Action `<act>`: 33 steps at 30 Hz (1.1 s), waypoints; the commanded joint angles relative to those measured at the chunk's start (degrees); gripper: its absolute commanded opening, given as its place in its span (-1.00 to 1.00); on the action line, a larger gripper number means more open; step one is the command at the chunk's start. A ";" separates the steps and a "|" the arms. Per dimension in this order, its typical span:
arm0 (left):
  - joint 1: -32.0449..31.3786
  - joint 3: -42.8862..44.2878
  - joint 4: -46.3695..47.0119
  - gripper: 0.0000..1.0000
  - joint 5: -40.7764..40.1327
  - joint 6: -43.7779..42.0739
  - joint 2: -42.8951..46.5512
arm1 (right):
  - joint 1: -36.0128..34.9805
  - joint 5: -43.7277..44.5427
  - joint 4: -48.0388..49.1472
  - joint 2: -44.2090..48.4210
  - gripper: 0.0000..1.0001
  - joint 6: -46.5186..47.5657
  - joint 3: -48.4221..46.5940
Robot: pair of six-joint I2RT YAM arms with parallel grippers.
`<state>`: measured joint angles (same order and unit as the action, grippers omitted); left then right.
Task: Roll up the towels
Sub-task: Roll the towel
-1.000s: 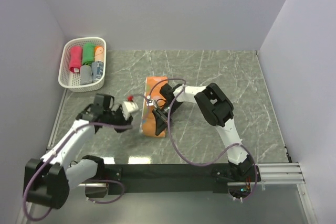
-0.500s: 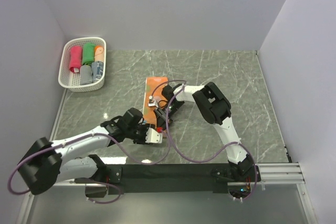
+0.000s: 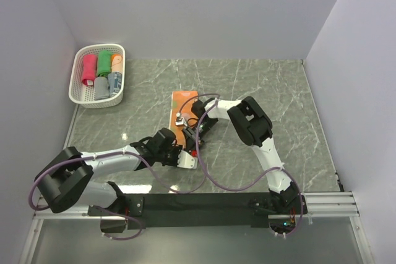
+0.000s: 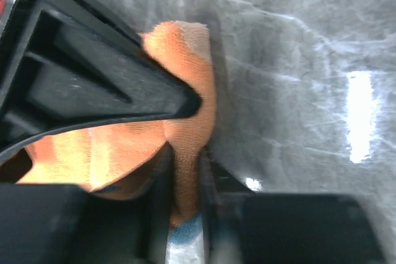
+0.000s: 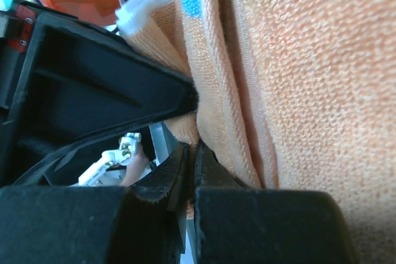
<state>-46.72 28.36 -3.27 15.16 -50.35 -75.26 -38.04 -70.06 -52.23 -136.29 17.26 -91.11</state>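
Observation:
An orange towel (image 3: pixel 183 99) with light-blue marks lies lengthwise on the marble table (image 3: pixel 266 97). Its near end is bunched under both grippers. My left gripper (image 3: pixel 185 159) is at the towel's near end. In the left wrist view the left gripper (image 4: pixel 184 183) is shut on a fold of the orange towel (image 4: pixel 189 91). My right gripper (image 3: pixel 191 132) sits on the towel's right edge. In the right wrist view the right gripper (image 5: pixel 193 153) is shut on an edge of the towel (image 5: pixel 297 91).
A white perforated basket (image 3: pixel 78 66) stands at the back left. It holds rolled towels: pink-red (image 3: pixel 89 69), green (image 3: pixel 104 63), orange (image 3: pixel 116 61) and grey-blue (image 3: pixel 102 88). Grey walls close the left, back and right sides.
My left arm has swung from the left of the towel round to its near end and closed on it. My right gripper has stayed on the towel's right edge.

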 commanded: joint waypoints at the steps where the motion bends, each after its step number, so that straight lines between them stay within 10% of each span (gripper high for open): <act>1: -0.13 0.45 -7.08 -0.67 -0.31 -1.07 -3.39 | 0.42 0.19 -5.60 -1.44 -0.93 3.48 -2.75; 12: 1.63 12.76 -31.70 -0.99 16.37 4.46 -10.41 | 15.00 13.27 9.48 18.50 -0.17 -9.07 -0.04; 20: 12.42 30.07 -46.64 -0.99 26.22 6.84 -28.16 | 23.97 27.24 16.28 35.88 -0.13 -9.35 6.20; 33: 23.69 61.80 -71.44 -0.99 37.31 3.33 -59.37 | 16.79 33.23 12.95 57.36 -0.25 1.28 19.12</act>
<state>-24.23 86.74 -73.73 54.96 -42.87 -131.52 -17.37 -38.81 -37.69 -81.47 13.72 -73.28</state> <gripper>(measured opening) 0.126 0.380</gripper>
